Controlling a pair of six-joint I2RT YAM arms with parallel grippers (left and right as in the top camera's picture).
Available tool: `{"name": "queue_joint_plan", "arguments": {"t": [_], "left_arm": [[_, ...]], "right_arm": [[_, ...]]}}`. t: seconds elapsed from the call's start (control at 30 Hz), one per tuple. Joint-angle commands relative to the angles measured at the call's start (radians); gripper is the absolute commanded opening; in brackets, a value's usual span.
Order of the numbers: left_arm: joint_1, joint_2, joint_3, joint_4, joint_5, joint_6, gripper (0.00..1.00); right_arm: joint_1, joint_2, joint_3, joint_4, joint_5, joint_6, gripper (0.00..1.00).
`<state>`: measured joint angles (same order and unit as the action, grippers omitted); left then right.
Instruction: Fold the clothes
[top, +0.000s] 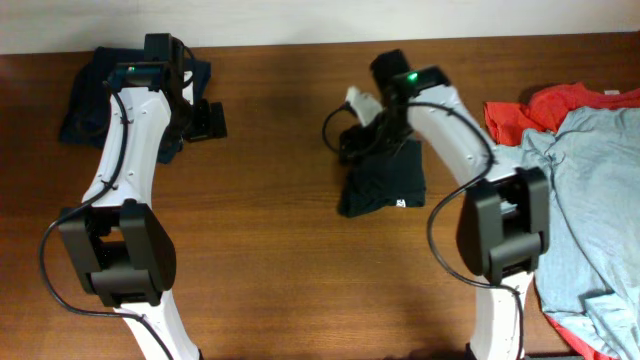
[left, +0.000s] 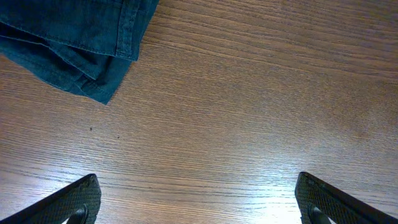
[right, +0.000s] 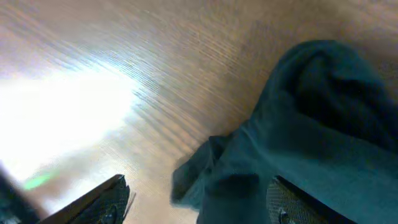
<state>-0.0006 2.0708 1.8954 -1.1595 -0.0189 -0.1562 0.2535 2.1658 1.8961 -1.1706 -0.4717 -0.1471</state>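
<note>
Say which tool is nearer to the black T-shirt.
Right. The right tool is at the bunched edge of the black T-shirt; the left tool is far off, near the dark navy garment.

brown wood-grain table (top: 280, 260), glare on it in the right wrist view; pale strip (top: 300, 20) behind, perhaps a wall.

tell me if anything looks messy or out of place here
The black T-shirt mid-table is mostly a flat fold, but bunched up at one edge. At the right edge the light blue-grey shirt sprawls crumpled over the red-orange shirt.
</note>
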Motion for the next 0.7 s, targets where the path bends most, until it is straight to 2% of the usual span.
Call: {"name": "queue_joint_plan", "arguments": {"t": [0.0, 0.07, 0.1, 0.17, 0.2, 0.23, 0.43, 0.67], "left_arm": [[-0.001, -0.025, 0.013, 0.0, -0.007, 0.016, 0.99], [-0.001, -0.025, 0.013, 0.0, -0.007, 0.016, 0.99], [-0.001, -0.025, 0.013, 0.0, -0.007, 0.016, 0.99], [-0.001, -0.025, 0.013, 0.0, -0.007, 0.016, 0.99], [-0.001, -0.025, 0.013, 0.0, -0.007, 0.016, 0.99], [-0.001, -0.025, 0.013, 0.0, -0.007, 0.016, 0.99], [-0.001, -0.025, 0.013, 0.0, -0.007, 0.016, 0.99], [-0.001, -0.025, 0.013, 0.0, -0.007, 0.016, 0.99]], "right_arm": [[-0.076, -0.062, 0.038, -0.048, -0.123, -0.049, 0.77], [-0.114, -0.062, 0.037, -0.095, -0.131, -0.051, 0.76], [-0.13, -0.06, 0.032, -0.111, -0.131, -0.051, 0.69], [-0.154, -0.058, 0.006, -0.126, -0.139, -0.051, 0.22], [-0.163, -0.058, -0.011, -0.124, -0.151, -0.051, 0.08], [-0.168, -0.058, -0.028, -0.119, -0.169, -0.051, 0.04], [-0.162, -0.047, -0.192, -0.013, -0.314, -0.051, 0.04], [-0.141, -0.046, -0.485, 0.272, -0.468, -0.015, 0.04]]}}
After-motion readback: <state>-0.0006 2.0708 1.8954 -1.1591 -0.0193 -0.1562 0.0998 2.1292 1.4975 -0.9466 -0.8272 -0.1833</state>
